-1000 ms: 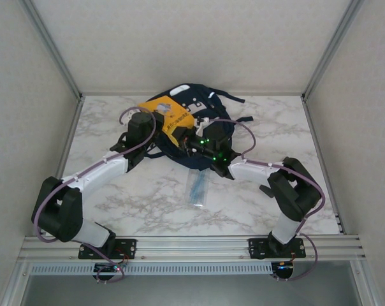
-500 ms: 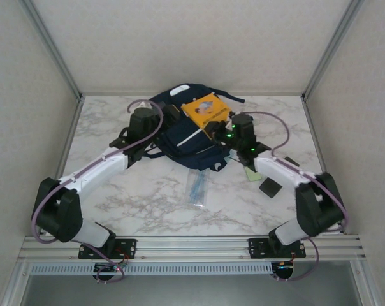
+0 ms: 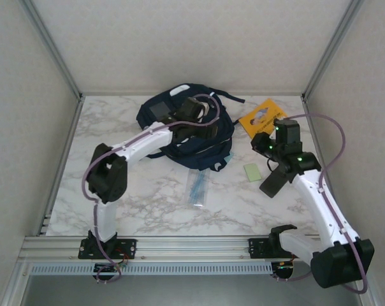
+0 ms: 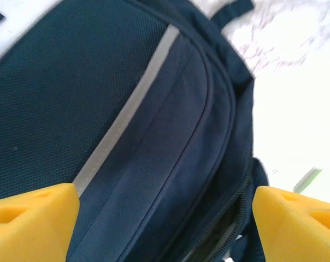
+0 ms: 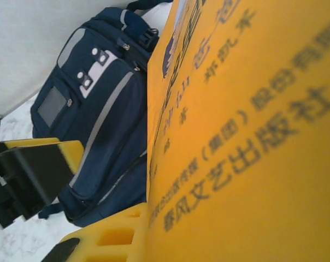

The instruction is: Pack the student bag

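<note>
The bag lay flat at the back middle of the table, its grey patch towards the left. The left claw hung right over it. In the left wrist view that claw stood wide, with nothing between its yellow fingertips and only the navy cloth and a pale stripe of the bag below. A clear pouch lay on the table in front of the bag, and a small green pad lay further right. Just right of the bag, a yellow book was held tilted above the back of the table by the right claw, which was pinched narrow on its near edge. In the right wrist view the book lay against a yellow finger, with the bag beyond.
</note>
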Action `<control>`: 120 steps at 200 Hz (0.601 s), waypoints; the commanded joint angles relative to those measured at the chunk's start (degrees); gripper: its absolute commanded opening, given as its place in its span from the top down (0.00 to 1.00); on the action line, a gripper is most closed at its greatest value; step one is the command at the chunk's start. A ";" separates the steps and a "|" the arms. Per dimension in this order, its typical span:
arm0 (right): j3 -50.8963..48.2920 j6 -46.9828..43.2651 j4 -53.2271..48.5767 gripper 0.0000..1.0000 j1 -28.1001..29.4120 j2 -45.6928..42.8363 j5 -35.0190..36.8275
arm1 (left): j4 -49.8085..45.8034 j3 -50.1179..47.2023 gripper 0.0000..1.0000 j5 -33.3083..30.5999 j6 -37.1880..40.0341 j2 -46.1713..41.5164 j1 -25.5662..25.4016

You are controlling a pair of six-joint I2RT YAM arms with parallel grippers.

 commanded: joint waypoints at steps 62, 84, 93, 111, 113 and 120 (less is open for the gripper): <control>-5.16 -4.56 2.97 1.00 -4.36 -5.06 -5.49 | -11.41 8.28 0.20 -8.39 12.58 11.62 -0.20; -5.02 -4.36 3.56 1.00 -4.35 -4.66 -6.05 | -11.29 10.02 0.28 -7.40 12.79 14.55 0.64; -4.77 -4.38 3.55 1.00 -4.28 -4.40 -6.04 | -11.85 10.84 0.34 -6.47 12.61 15.94 1.11; -4.24 -4.51 3.27 1.00 -4.40 -4.34 -5.67 | -12.69 11.52 0.55 -4.74 12.25 17.73 1.68; -4.16 -4.53 3.27 1.00 -4.35 -4.35 -5.62 | -12.79 11.56 0.59 -4.65 12.25 17.82 1.78; -4.05 -4.65 3.19 1.00 -4.44 -4.34 -5.42 | -13.14 11.61 0.71 -4.22 12.25 17.86 1.90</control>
